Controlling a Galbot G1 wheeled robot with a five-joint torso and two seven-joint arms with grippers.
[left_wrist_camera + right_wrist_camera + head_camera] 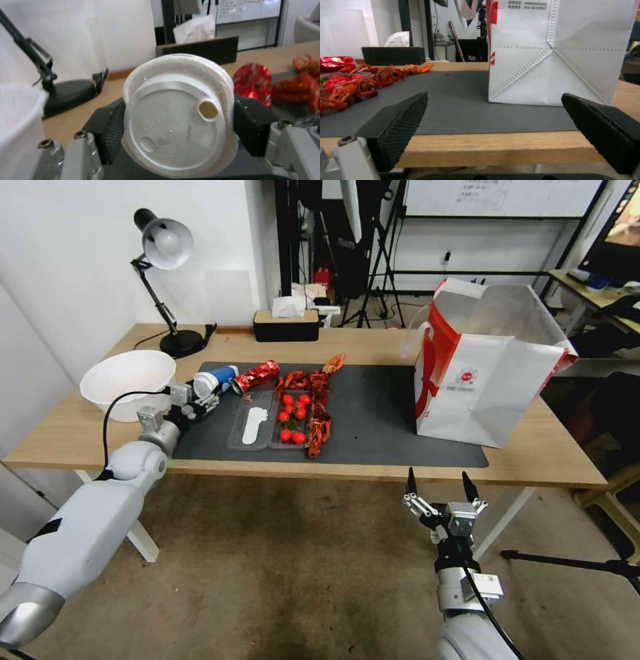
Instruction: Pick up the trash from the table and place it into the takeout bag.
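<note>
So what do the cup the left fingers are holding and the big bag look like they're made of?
Cup: the body looks like printed paper, blue and white; its lid is likely thin moulded white plastic, with embossed marks and a sip hole. Takeout bag: creased white paper with red sides.

White wall (60,240), black desk lamp (163,280), tripods (377,267), brownish floor (280,567)

Desk lamp (163,243) at table's rear-left corner; black tissue box (287,325) at rear edge; tripod (380,260) behind.
</note>
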